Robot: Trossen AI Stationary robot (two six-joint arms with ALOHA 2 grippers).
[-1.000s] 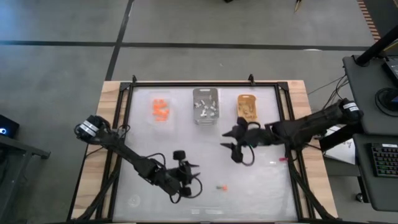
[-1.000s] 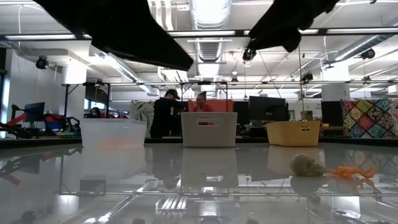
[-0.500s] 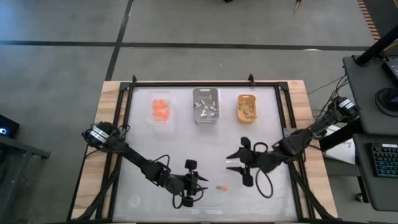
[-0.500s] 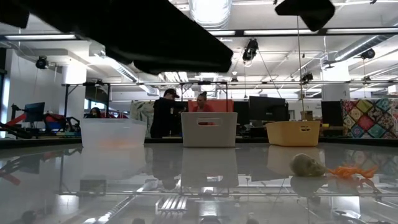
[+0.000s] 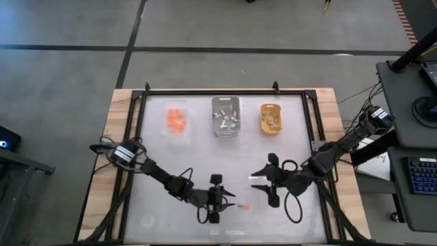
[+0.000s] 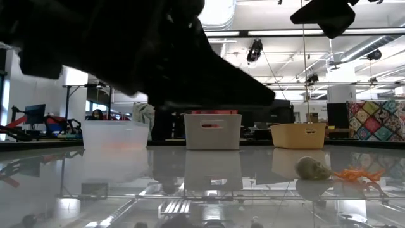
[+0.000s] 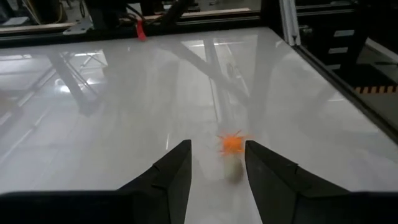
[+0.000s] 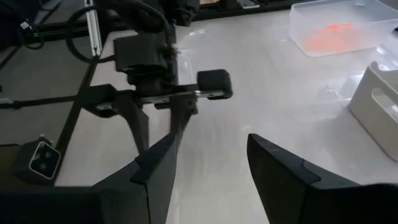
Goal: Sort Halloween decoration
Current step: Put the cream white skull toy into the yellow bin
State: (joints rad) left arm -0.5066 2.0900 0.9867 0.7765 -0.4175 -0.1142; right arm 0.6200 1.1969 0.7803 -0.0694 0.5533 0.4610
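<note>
While two trinkets remain loose at the near edge of the bench, the orange trinket and the pale skull-like one beside it lie just ahead of the left end effector, between its finger lines. Left end effector: parted, empty, touching nothing. Right end effector sits just beyond the orange trinket, also spread, empty; left looks better lined up. Well beyond: clear tray, grey tray, yellow tray, already holding trinkets.
</note>
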